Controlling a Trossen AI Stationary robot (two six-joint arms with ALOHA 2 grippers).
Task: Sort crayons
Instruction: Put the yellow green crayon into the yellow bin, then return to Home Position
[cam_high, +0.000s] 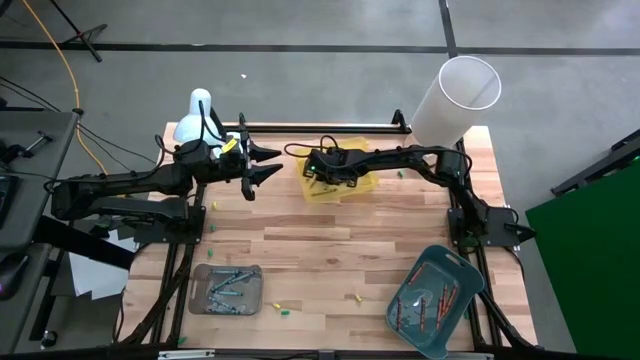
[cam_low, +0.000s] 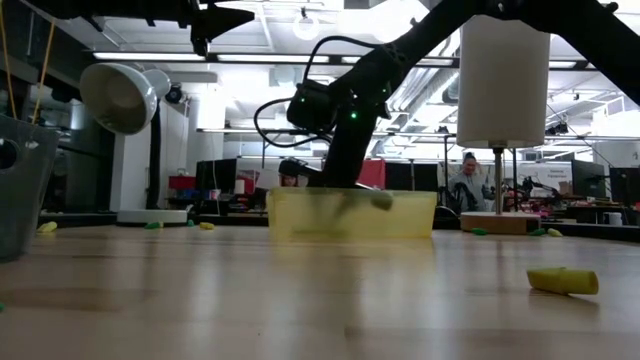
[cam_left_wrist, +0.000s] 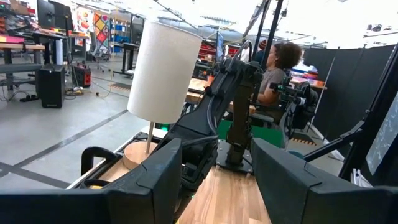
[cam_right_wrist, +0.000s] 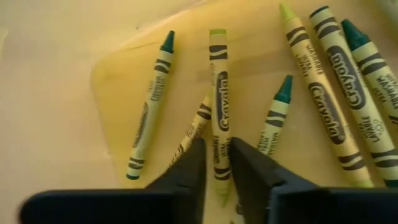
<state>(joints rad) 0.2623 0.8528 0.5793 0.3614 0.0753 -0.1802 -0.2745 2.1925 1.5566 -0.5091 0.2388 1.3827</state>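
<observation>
Several crayons, yellow-green and green, lie on the floor of the yellow tray (cam_high: 352, 186) at the far middle of the table; the tray also shows in the low view (cam_low: 350, 215). My right gripper (cam_right_wrist: 217, 177) reaches down into this tray, opening around one yellow-green crayon (cam_right_wrist: 218, 93). Green crayons (cam_right_wrist: 151, 106) and more yellow-green ones (cam_right_wrist: 317, 106) lie beside it. My left gripper (cam_high: 268, 165) hangs open and empty above the table, left of the yellow tray; its two fingers stand wide apart in its wrist view (cam_left_wrist: 214, 186). My right gripper straddles the yellow-green crayon with its two fingertips (cam_right_wrist: 194, 165), on the crayon's two long sides near its blunt end (cam_right_wrist: 219, 155). The fingers come from above and lie across the crayon. The crayon lies flat among the others on the tray floor.
A grey tray (cam_high: 227, 288) with blue crayons stands at the near left and a teal tray (cam_high: 432, 300) with red-orange crayons at the near right. Loose crayon pieces (cam_high: 352, 297) lie on the wood. A white cylinder (cam_high: 455, 100) and a lamp (cam_high: 195, 115) stand at the far edge.
</observation>
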